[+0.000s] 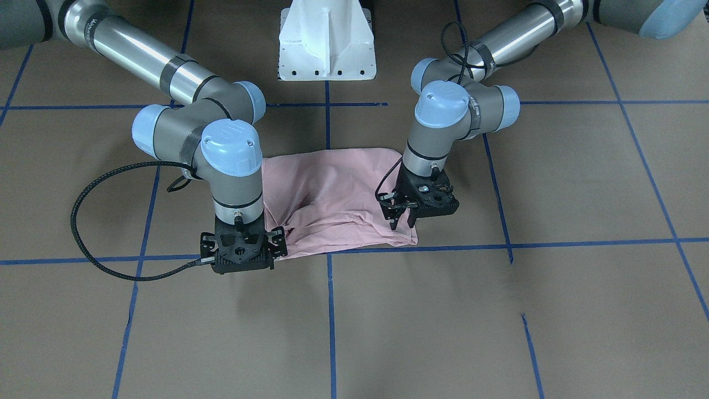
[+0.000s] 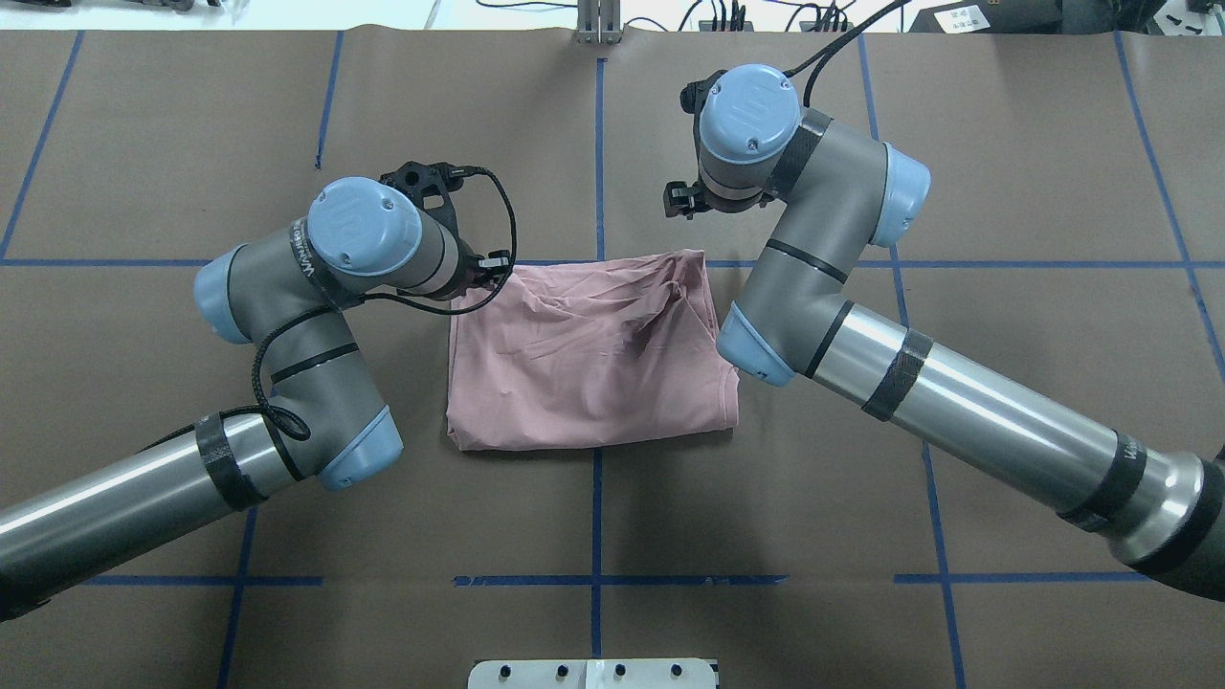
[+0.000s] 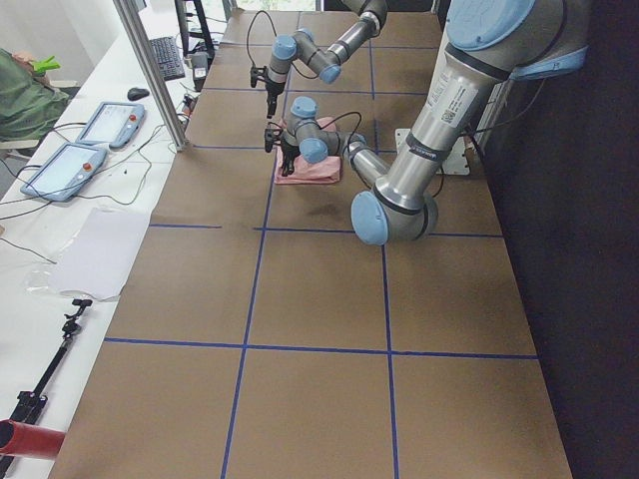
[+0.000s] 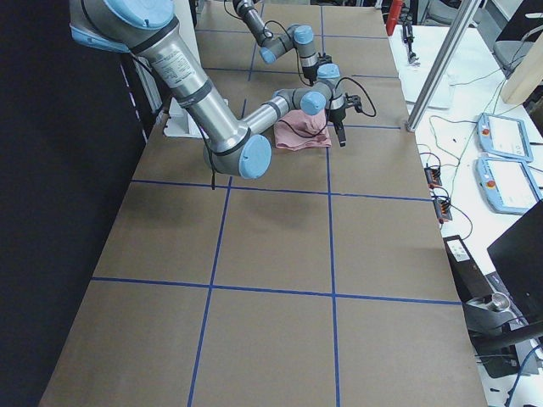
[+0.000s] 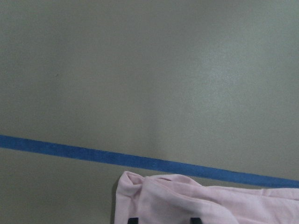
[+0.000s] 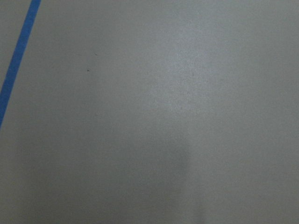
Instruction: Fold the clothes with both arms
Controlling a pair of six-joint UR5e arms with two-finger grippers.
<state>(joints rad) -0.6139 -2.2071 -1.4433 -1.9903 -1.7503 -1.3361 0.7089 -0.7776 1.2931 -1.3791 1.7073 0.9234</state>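
Start from the T-shirt (image 1: pixel 332 188), already folded to a rough, plain-pink rectangle on the table (image 1: pixel 581 183), directly in front of the white pedestal (image 1: pixel 327 50) and straddling the blue tape line (image 1: pixel 327 122) running out from it. Note smoother cloth on the pedestal side and rumpled ridges toward the edge farthest from the pedestal.

Judging by both pincers at that far edge, likely next: taking its two corners for another fold back toward the pedestal. To do it well, pinch every layer at each corner, not just the top one. Bring the right side in and down before closing either. Lift both corners together and level, keeping the edge stretched between them against sagging. Carry it over in one arc, line it up with the pedestal-side edge, lower fully, then let go. Beware of dragging the lower layers along the table.

Find the left pincer (image 1: pixel 401 219) pointing down at the far-from-pedestal corner on the robot's left, parted only narrowly, fingertips (image 5: pixel 195 220) on or just over the cloth; no telling of any fabric truly nipped. Find the right pincer (image 1: pixel 243 252) beside the matching corner on the robot's right, raised, seemingly spread wide, grasping nothing, with only bare table and tape in its wrist view.
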